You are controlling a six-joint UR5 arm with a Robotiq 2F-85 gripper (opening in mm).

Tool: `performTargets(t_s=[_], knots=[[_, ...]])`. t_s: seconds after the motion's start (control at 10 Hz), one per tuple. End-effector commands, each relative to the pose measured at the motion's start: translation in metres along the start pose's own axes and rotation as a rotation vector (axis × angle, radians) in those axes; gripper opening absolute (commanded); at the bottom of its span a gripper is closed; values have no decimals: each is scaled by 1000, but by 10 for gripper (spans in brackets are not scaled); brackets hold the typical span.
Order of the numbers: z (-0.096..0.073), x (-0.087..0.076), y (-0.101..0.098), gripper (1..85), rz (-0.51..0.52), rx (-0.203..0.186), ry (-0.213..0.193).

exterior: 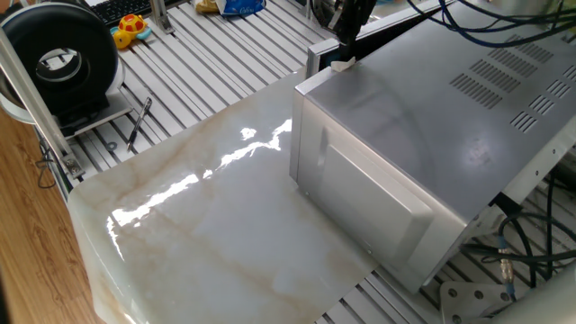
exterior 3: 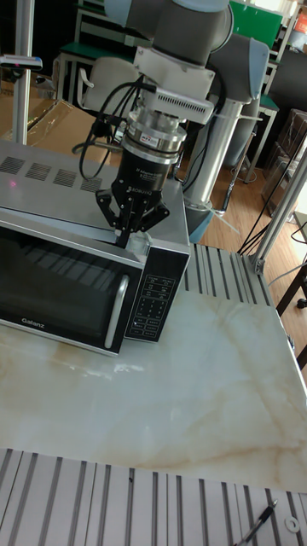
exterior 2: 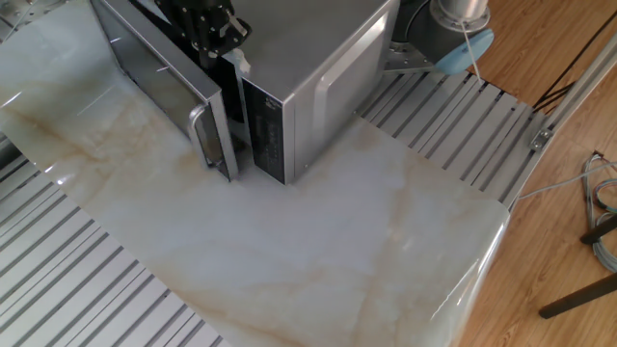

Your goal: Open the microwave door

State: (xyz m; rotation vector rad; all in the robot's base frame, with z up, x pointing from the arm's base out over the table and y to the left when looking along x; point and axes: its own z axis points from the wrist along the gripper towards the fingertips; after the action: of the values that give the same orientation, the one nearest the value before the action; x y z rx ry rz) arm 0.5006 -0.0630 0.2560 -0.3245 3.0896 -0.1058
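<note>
Partly open is how I judge the microwave door (exterior 2: 178, 96) now; the swing has begun, with most of it left.

From one fixed view, my gripper (exterior: 345, 49) sits at the far top corner of the microwave (exterior: 432, 135), fingertips down at the corner. Just beside them a narrow silver edge of the door stands out from the box. I cannot tell from this side how my fingers are set.

From the other fixed view, the door hangs ajar below my gripper (exterior 2: 227, 50), its handle (exterior 2: 200, 140) swung out from the control panel (exterior 2: 265, 125), a dark gap between them. My fingers reach into that gap at the door's top edge, but whether they pinch it is hidden.

From the tall fixed view, my gripper (exterior 3: 130, 232) points straight down, fingers drawn close together at the door's top edge, near its handle side. The dark glass face spreads away to one side below me, the keypad (exterior 3: 153, 305) to the other.
</note>
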Motion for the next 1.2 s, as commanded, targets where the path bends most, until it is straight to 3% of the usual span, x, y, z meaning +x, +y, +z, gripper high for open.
performTargets(t_s=[0.0, 0.1, 0.4, 0.5, 0.6, 0.8, 0.9, 1.1], knots=[[8, -12, -2, 10, -41, -5, -3], [9, -21, -7, 10, -73, 14, 5], [9, -39, 3, 10, -128, 20, 12], [6, -43, 13, 10, -105, 9, 12], [7, -48, 26, 10, -76, -8, -13], [5, -45, 45, 10, -20, 3, -22], [4, -40, 47, 10, 10, 11, -17], [3, -46, 42, 10, 27, 31, -40]])
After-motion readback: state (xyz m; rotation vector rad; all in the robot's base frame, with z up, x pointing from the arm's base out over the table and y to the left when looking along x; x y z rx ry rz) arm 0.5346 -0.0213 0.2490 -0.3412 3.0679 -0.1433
